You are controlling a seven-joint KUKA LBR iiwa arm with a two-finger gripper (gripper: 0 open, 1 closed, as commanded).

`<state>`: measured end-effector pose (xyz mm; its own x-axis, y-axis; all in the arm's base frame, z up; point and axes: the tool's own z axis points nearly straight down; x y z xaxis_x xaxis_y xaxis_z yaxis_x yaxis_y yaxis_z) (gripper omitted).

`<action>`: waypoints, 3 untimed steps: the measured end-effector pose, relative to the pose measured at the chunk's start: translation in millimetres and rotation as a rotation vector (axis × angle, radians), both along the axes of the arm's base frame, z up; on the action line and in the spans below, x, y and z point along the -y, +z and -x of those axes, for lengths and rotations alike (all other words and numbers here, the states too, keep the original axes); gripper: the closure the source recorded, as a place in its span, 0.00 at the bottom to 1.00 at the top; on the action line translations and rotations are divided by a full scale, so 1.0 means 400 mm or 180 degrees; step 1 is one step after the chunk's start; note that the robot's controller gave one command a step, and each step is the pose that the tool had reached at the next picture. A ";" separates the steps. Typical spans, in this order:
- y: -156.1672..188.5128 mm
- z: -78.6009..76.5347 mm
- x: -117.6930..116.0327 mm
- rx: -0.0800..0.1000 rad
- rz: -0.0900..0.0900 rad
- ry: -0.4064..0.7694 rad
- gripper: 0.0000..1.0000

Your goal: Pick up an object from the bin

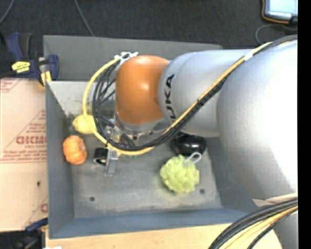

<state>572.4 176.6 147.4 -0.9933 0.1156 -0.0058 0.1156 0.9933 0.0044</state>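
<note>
My gripper [107,161] reaches down into the left half of the bin, below the orange wrist cover. A grey finger and a black part show just above the bin floor. A small orange pumpkin [74,149] lies just left of the gripper, near the left wall. A pale yellow lemon-like thing [84,124] sits behind the pumpkin, partly hidden by cables. Nothing shows between the fingers.
A light green bath pouf [180,175] with a white loop lies right of the middle. Behind it a black rounded thing [187,143] sits partly under the arm. The arm covers the bin's back and right side.
</note>
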 end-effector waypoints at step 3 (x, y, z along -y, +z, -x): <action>-0.173 0.014 0.054 0.0094 -0.0009 0.0959 1.00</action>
<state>566.7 154.9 78.2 -0.9823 -0.1841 -0.0354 -0.1844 0.9828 0.0063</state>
